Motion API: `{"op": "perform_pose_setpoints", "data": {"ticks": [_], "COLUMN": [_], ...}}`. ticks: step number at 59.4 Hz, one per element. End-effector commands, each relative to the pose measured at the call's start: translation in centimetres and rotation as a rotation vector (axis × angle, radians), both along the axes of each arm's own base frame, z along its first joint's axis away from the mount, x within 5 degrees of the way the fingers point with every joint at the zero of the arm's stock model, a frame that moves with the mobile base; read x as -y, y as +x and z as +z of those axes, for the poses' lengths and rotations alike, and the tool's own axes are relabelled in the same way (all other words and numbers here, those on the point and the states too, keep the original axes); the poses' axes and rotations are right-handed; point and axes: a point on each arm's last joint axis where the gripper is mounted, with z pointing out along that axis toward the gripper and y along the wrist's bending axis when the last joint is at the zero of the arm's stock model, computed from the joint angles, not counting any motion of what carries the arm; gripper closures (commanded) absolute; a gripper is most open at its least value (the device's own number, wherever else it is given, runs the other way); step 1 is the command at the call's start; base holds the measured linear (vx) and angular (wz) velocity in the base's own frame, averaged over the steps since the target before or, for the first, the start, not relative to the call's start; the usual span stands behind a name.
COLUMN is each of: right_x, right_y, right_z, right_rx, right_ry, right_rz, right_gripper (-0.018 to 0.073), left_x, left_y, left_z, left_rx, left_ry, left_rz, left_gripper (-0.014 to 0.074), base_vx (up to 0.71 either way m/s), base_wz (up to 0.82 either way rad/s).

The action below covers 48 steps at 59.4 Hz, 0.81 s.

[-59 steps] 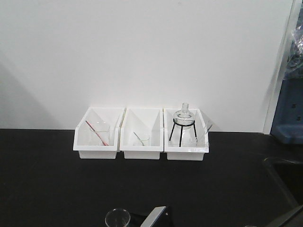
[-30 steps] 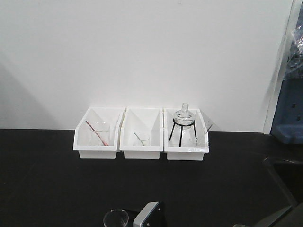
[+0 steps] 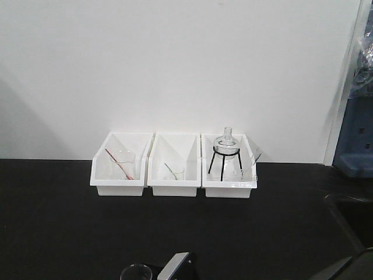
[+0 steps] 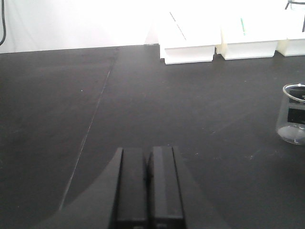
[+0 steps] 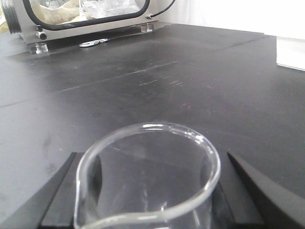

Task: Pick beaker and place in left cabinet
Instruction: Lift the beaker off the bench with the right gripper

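Three white bins in a row on the black table, backs against the white wall. In the left bin, a clear glass with a red rod leaning across it. In the middle bin, a smaller glass with a green rod. In the right bin, a round flask up on a black tripod, and a small clear cup just beside the tripod's right leg. At the far right edge of the front view, a blue shape, cut off and too blurred to name.

Through the left wrist camera: the left gripper low over bare table, its two dark fingers pressed flat together with nothing between them. Well off to its right, near the picture's edge, the beaker: upright, empty, apart from the bins. Hard to say whether standing on the table or held just clear of it.

Through the right wrist camera: the same beaker filling the foreground, pinched spout on the near side, sitting in the right gripper. One dark finger against each side of the glass, pinching it. Beyond, at the upper left, a case with a black-rimmed window on small clear feet, and a little metal clip lying just in front of it.
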Motion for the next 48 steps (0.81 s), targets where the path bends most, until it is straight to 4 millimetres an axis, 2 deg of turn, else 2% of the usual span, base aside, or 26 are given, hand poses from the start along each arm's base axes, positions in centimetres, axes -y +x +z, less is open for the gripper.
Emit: {"op": "perform_pose_setpoints", "data": {"ticks": [1, 9, 18, 29, 30, 43, 48], "right_x": [-0.4, -0.4, 0.0, 2.2, 4.9, 12.1, 14.9], "right_y": [0.4, 0.3, 0.1, -1.0, -2.1, -4.5, -6.1], "right_z": [4.3, 5.9, 8.9, 12.6, 15.0, 19.8, 21.7], "right_rx": [0.112, 0.035, 0.003, 0.020, 0.039, 0.070, 0.086], "right_ry": [0.110, 0.064, -0.074, -0.169, -0.177, -0.185, -0.190], "right_rz": [0.027, 0.058, 0.038, -0.052, -0.117, -0.333, -0.437], "right_gripper": [0.0566, 0.0564, 0.0564, 0.0564, 0.0564, 0.0564, 0.0564], "left_x": [0.1, 0.1, 0.1, 0.1, 0.1, 0.1, 0.1], "left_y": [0.0, 0.0, 0.0, 0.0, 0.0, 0.0, 0.0], "left_z": [1.2, 1.2, 1.2, 1.2, 1.2, 1.2, 1.2], "left_rx": [0.103, 0.103, 0.103, 0.103, 0.103, 0.103, 0.103], "left_ry": [-0.009, -0.009, -0.009, -0.009, -0.009, -0.009, -0.009], "left_rz": [-0.013, -0.013, -0.013, -0.013, -0.013, -0.013, -0.013], "left_gripper": [0.0593, 0.0593, 0.0593, 0.0593, 0.0593, 0.0593, 0.0593], "base_vx": [0.00, 0.00, 0.00, 0.00, 0.00, 0.00, 0.00], "base_wz": [0.00, 0.00, 0.00, 0.00, 0.00, 0.00, 0.00]}}
